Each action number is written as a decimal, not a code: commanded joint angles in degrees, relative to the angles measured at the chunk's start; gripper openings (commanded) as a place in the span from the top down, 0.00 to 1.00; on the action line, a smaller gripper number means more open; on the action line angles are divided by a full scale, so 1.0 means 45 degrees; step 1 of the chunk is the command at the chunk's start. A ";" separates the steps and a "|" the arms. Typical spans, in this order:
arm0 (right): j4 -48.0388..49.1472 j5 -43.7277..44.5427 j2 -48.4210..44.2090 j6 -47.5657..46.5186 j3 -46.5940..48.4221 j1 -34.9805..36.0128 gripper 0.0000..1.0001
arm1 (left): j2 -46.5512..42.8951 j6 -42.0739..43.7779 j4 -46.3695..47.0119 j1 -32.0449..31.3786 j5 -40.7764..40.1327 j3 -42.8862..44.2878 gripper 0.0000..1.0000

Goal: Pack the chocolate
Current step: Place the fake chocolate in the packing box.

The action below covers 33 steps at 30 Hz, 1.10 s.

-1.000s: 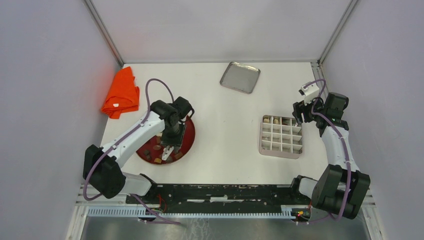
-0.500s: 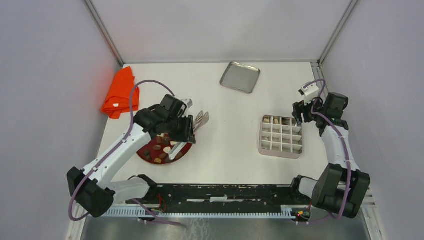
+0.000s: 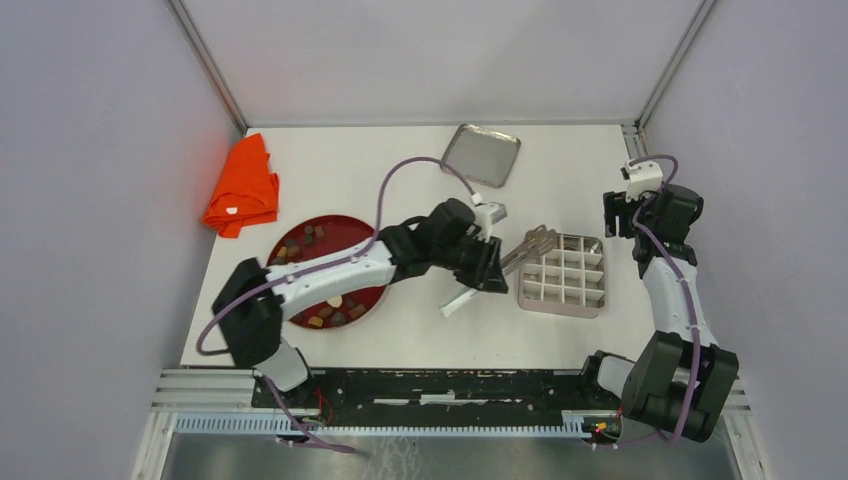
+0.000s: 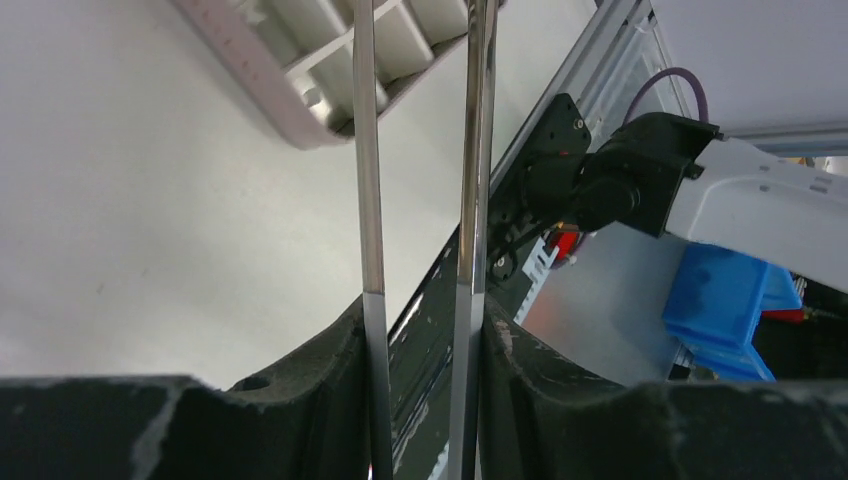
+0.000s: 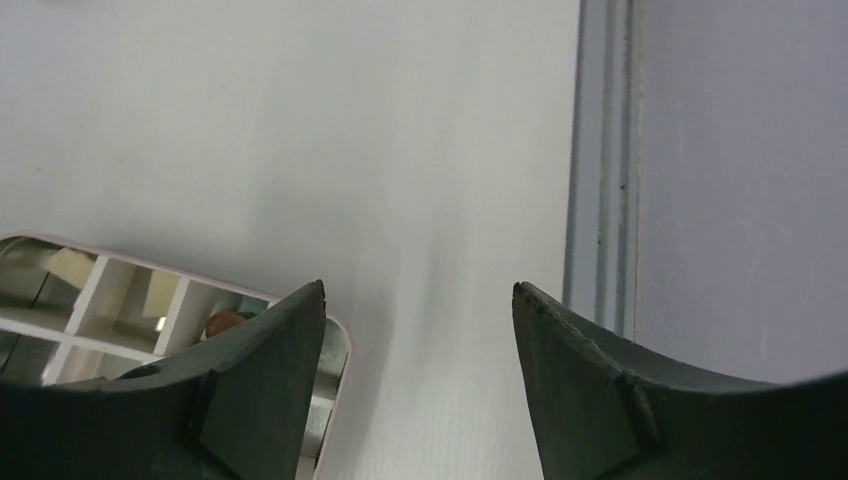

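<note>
Across the white table [image 3: 420, 180], the step in hand looked like the delivery: bringing a piece to the divided box [image 3: 562, 308] for dropping into a cell. The left gripper [image 3: 490, 268] was clenched on a pair of metal tongs [image 3: 528, 246], whose tips reached well ahead of its jaws to the box's far left corner. The red plate [image 3: 340, 232] lay well behind those jaws, with most chocolate pieces [image 3: 322, 318] on it. The right gripper [image 3: 622, 215] hung released, jaws apart and holding nothing, just beyond the box's far right corner. The next move probably called for lining the tips up over a free cell and easing the squeeze, if they carried a piece at all. Neither the top view nor the left wrist view settled that, since the wrist picture cut the blades off short of their tips. It did show both blades running between the fingers [image 4: 310, 390]. Only the right wrist view showed a brown piece [image 5: 225, 322] already in the cell next to a corner one, just under the left finger.
</note>
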 commanded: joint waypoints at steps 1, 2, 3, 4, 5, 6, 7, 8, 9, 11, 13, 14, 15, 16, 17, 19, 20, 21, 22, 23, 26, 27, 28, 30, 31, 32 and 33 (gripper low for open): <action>0.1314 0.1527 -0.0522 0.1238 -0.0282 -0.0306 0.26 | 0.2483 -0.0036 0.1954 -0.0736 0.0047 0.2517 0.98; 0.1370 0.1674 -0.0591 0.1366 -0.0322 -0.0420 0.26 | 0.2982 0.0071 0.1827 -0.0871 0.0003 0.3082 0.98; 0.1362 0.1782 -0.0647 0.1488 -0.0342 -0.0518 0.26 | 0.3484 0.0167 0.1626 -0.1002 -0.0095 0.3619 0.98; 0.1363 0.1855 -0.0729 0.1556 -0.0380 -0.0620 0.26 | 0.3942 0.0267 0.1484 -0.1119 -0.0169 0.4143 0.98; 0.1358 0.1917 -0.0792 0.1656 -0.0414 -0.0701 0.26 | 0.4373 0.0387 0.1351 -0.1202 -0.0197 0.4596 0.98; 0.1734 0.1939 -0.0876 0.1732 -0.0458 -0.0765 0.26 | 0.4757 0.0465 0.1210 -0.1295 -0.0316 0.5066 0.98; 0.1795 0.1952 -0.0937 0.1779 -0.0496 -0.0809 0.26 | 0.5090 0.0544 0.1156 -0.1343 -0.0348 0.5442 0.98; 0.1844 0.1943 -0.0989 0.1785 -0.0537 -0.0829 0.26 | 0.5435 0.0610 0.1122 -0.1408 -0.0310 0.5772 0.98; 0.1865 0.1939 -0.1009 0.1785 -0.0542 -0.0849 0.26 | 0.5763 0.0686 0.1050 -0.1443 -0.0364 0.6114 0.98; 0.1860 0.1978 -0.0995 0.1788 -0.0542 -0.0879 0.26 | 0.6378 0.0897 0.0876 -0.1495 -0.0391 0.6765 0.98; 0.1839 0.1949 -0.0966 0.1768 -0.0524 -0.0894 0.27 | 0.6959 0.1040 0.0672 -0.1533 -0.0438 0.7471 0.98; 0.1831 0.1912 -0.0954 0.1756 -0.0523 -0.0908 0.26 | 0.7250 0.1128 0.0515 -0.1554 -0.0424 0.7808 0.98; 0.1812 0.1887 -0.0943 0.1746 -0.0508 -0.0909 0.27 | 0.7509 0.1205 0.0368 -0.1554 -0.0432 0.8075 0.98; 0.1793 0.1860 -0.0944 0.1746 -0.0503 -0.0918 0.27 | 0.7724 0.1251 0.0245 -0.1547 -0.0457 0.8289 0.98; 0.1792 0.1834 -0.0944 0.1763 -0.0503 -0.0928 0.27 | 0.7878 0.1274 0.0215 -0.1553 -0.0483 0.8442 0.98; 0.1792 0.1783 -0.0951 0.1774 -0.0503 -0.0953 0.27 | 0.8126 0.1323 0.0114 -0.1555 -0.0628 0.8688 0.98; 0.1792 0.1745 -0.0973 0.1770 -0.0503 -0.0948 0.27 | 0.8219 0.1334 0.0096 -0.1544 -0.0667 0.8771 0.97; 0.1792 0.1714 -0.0981 0.1767 -0.0503 -0.0950 0.27 | 0.8333 0.1336 0.0001 -0.1545 -0.0753 0.8922 0.97; 0.1792 0.1698 -0.0966 0.1785 -0.0501 -0.0948 0.27 | 0.8479 0.1351 -0.0182 -0.1555 -0.0886 0.9156 0.96; 0.1792 0.1688 -0.0981 0.1767 -0.0503 -0.0948 0.27 | 0.8622 0.1377 -0.0317 -0.1554 -0.0941 0.9332 0.96; 0.1772 0.1667 -0.0934 0.1727 -0.0493 -0.0967 0.27 | 0.8992 0.1414 -0.0581 -0.1554 -0.1113 0.9720 0.94; 0.1772 0.1664 -0.0924 0.1727 -0.0503 -0.0968 0.27 | 0.9113 0.1446 -0.0711 -0.1556 -0.1121 0.9879 0.93; 0.1774 0.1655 -0.0938 0.1727 -0.0503 -0.0967 0.27 | 0.9231 0.1462 -0.0945 -0.1548 -0.1198 1.0068 0.93; 0.1772 0.1592 -0.0925 0.1727 -0.0503 -0.0967 0.27 | 0.9420 0.1499 -0.1209 -0.1546 -0.1327 1.0279 0.90; 0.1772 0.1558 -0.0936 0.1734 -0.0503 -0.0967 0.27 | 0.9467 0.1491 -0.1317 -0.1555 -0.1465 1.0349 0.89; 0.1772 0.1518 -0.0939 0.1727 -0.0513 -0.0970 0.27 | 0.9510 0.1502 -0.1372 -0.1557 -0.1507 1.0421 0.87; 0.1772 0.1456 -0.0915 0.1717 -0.0503 -0.0967 0.27 | 0.9537 0.1511 -0.1442 -0.1552 -0.1544 1.0486 0.84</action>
